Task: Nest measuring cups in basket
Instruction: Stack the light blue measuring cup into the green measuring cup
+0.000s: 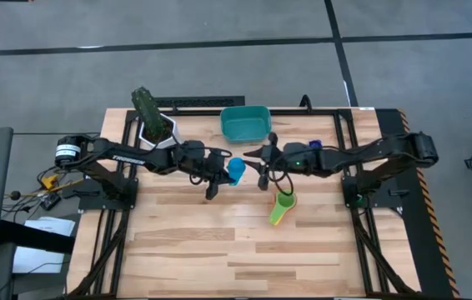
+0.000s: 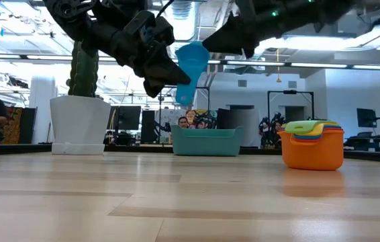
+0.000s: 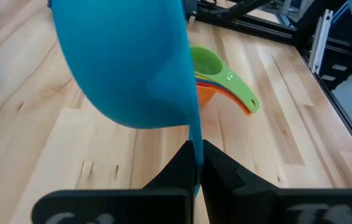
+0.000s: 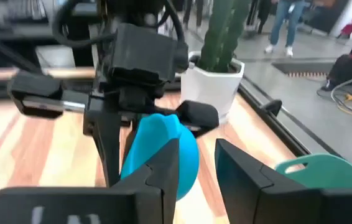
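**Blue cup held in the air, stack on the table, basket at the far edge**

You have one blue measuring cup (image 1: 235,171) off the table, near the middle, pinched by its thin handle between the pressed-together fingers of your left gripper (image 1: 222,172). In the left wrist view the handle (image 3: 196,149) runs straight down into the closed fingertips. In the low view the cup (image 2: 191,64) hangs well above the wood.

Your right gripper (image 1: 260,170) sits just to the right of that cup, at the same height, with its fingers (image 4: 158,173) spread apart and nothing between them. From its wrist view the blue cup (image 4: 163,149) lies just past the fingertips; whether they touch it you cannot tell.

One nested stack of cups (image 1: 282,208) stands on the table nearer you and to the right of the grippers. Green is on top and orange at the bottom, with yellow and a blue rim showing between in the low view (image 2: 313,144); the exact count inside the stack cannot be told. The green handle (image 3: 241,93) points away from the stack.

One teal basket (image 1: 245,122) sits at the far edge, behind both grippers, with both arms between it and the stack.

One white pot with a cactus (image 1: 152,121) stands far left, beside the basket but apart from it and close to your left arm. People show in the room beyond the table.
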